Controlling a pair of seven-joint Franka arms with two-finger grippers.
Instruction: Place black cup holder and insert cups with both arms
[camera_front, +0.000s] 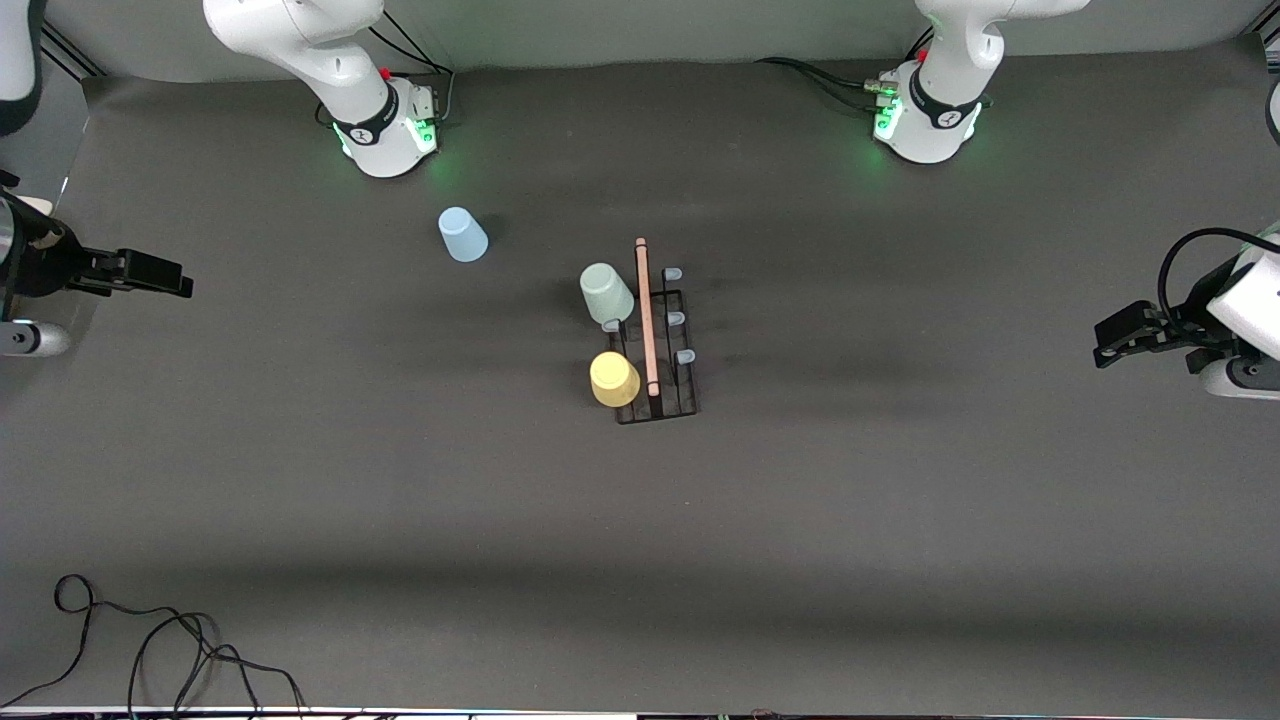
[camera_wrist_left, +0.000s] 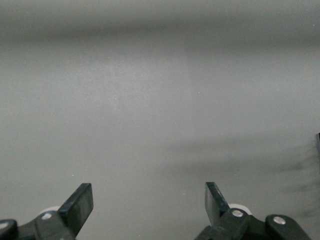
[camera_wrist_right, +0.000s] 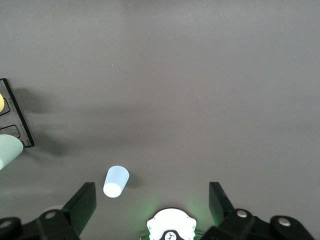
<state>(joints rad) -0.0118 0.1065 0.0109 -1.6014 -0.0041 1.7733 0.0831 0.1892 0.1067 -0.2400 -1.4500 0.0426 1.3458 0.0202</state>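
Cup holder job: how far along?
Done: the black cup holder stands mid-table, with the mint cup and yellow cup on its pegs. In hand: nothing; the left gripper and right gripper are open and empty, both arms parked at the table ends. Left: the blue cup sits on the table near the right arm's base, not yet on the holder.

Matt dark table cover (camera_front: 900, 520), perhaps cloth; black wire rack (camera_front: 684, 390) with wooden rod (camera_front: 645, 310); smooth plastic cups (camera_front: 463, 235).
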